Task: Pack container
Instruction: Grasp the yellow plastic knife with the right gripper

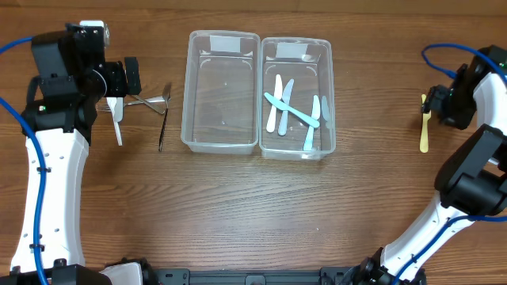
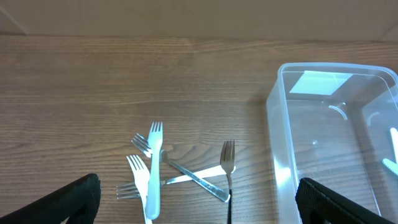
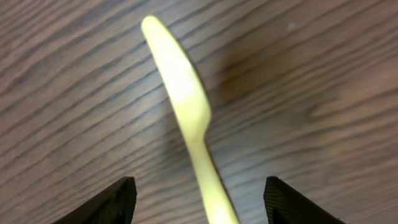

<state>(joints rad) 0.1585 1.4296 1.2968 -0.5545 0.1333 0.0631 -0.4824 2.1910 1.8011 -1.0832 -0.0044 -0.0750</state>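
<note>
Two clear plastic containers stand side by side mid-table. The left container [image 1: 194, 87] [image 2: 277, 149] holds nothing. The right container [image 1: 328, 95] holds several pale blue and white plastic knives [image 1: 291, 111]. Several forks [image 1: 150, 101] [image 2: 154, 165], plastic and metal, lie crossed left of the containers. My left gripper [image 1: 131, 77] [image 2: 199, 202] hovers above them, open, with nothing between its fingers [image 2: 74, 202]. At the far right lies a yellow plastic knife [image 1: 425, 131] [image 3: 186, 106]. My right gripper [image 1: 434, 101] [image 3: 199, 202] stands open astride its handle, fingers [image 3: 112, 202] apart from it.
Blue cables run along both arms at the table's left and right edges. Bare wooden tabletop [image 1: 253, 206] lies in front of the containers. A white label [image 2: 320, 82] sits on the left container's far wall.
</note>
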